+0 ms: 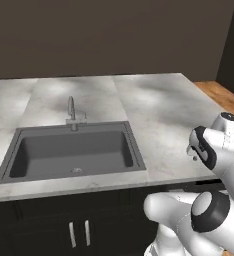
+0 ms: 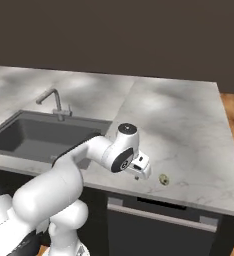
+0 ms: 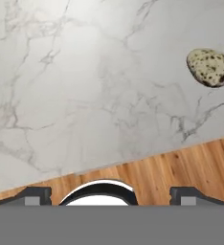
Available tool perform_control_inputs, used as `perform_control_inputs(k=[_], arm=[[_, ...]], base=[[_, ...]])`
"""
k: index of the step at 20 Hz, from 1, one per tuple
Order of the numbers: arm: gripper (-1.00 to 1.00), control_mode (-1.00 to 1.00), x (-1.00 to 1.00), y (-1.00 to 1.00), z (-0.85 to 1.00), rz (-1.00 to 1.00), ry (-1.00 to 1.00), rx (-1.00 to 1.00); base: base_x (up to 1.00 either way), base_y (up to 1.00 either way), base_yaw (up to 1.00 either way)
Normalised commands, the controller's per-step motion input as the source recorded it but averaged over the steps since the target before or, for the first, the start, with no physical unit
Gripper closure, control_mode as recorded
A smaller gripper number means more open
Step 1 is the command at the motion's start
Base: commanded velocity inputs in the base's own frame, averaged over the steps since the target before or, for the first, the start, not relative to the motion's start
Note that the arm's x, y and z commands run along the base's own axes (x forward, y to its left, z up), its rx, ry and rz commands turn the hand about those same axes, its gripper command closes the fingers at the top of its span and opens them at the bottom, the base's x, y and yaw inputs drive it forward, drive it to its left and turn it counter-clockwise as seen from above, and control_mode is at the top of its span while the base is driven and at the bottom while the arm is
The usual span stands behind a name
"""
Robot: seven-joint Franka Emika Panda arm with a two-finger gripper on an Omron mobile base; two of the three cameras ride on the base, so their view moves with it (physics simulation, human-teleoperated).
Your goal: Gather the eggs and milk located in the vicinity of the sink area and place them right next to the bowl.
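Observation:
A pale cream egg (image 2: 164, 179) with dark speckles lies on the marble counter close to its front edge, right of the sink (image 1: 74, 150). In the hand view the egg (image 3: 210, 67) sits at the upper right, off to one side of the fingers' line. My gripper (image 2: 138, 174) hovers low over the counter's front edge, just left of the egg and not touching it. Its fingertips (image 3: 37, 194) stand wide apart, open, with nothing between them. The milk and the bowl are out of view.
The dark sink (image 2: 34, 135) with its slim metal tap (image 1: 71, 112) is recessed in the counter's left half. The marble counter (image 2: 179, 120) stretches right and back. Below the front edge are dark cabinets (image 1: 79, 230) and wood floor (image 3: 181, 167).

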Motion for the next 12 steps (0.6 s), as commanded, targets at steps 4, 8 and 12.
perform_control_inputs(k=[4,8,12], arm=[[-1.00,1.00,0.00,0.00,0.00,0.00,0.00,0.00],[-1.00,1.00,0.00,0.00,0.00,0.00,0.00,0.00],[-1.00,1.00,0.00,0.00,0.00,0.00,0.00,0.00]], base=[[0.00,-1.00,0.00],[0.17,-0.39,0.00],[0.21,0.04,0.00]])
